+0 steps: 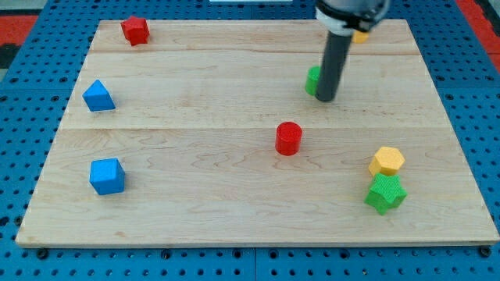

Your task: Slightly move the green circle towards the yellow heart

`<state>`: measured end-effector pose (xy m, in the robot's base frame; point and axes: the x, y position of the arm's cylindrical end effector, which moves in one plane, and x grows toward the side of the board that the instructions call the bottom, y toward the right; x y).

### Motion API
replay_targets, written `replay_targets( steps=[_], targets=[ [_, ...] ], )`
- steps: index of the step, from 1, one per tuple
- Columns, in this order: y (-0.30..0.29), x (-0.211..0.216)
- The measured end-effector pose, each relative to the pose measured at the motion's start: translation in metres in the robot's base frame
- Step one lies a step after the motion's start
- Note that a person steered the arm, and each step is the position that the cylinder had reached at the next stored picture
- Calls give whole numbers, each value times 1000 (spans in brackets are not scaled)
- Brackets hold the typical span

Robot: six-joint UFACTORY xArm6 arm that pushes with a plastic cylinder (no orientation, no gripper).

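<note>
The green circle (312, 80) sits on the wooden board (195, 187) right of centre near the view's top, mostly hidden behind my rod. My tip (326, 98) rests on the board touching the green circle's right side. The yellow heart (360, 36) is at the view's top, above and to the right of the circle, only partly visible behind the arm.
A red cylinder (288, 138) stands near the middle. A yellow hexagon (387, 161) and a green star (385, 193) sit at lower right. A red block (135, 30) is at top left; a blue triangle (98, 96) and a blue cube (107, 176) are at left.
</note>
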<state>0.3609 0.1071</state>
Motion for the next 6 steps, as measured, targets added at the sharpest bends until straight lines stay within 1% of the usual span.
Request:
replay_targets(
  steps=[1,2,3,4,5,6],
  targets=[
    [-7,-50],
    [-10,-81],
    [-26,-38],
    [-69,-98],
    [-31,-99],
    [-35,-94]
  ],
)
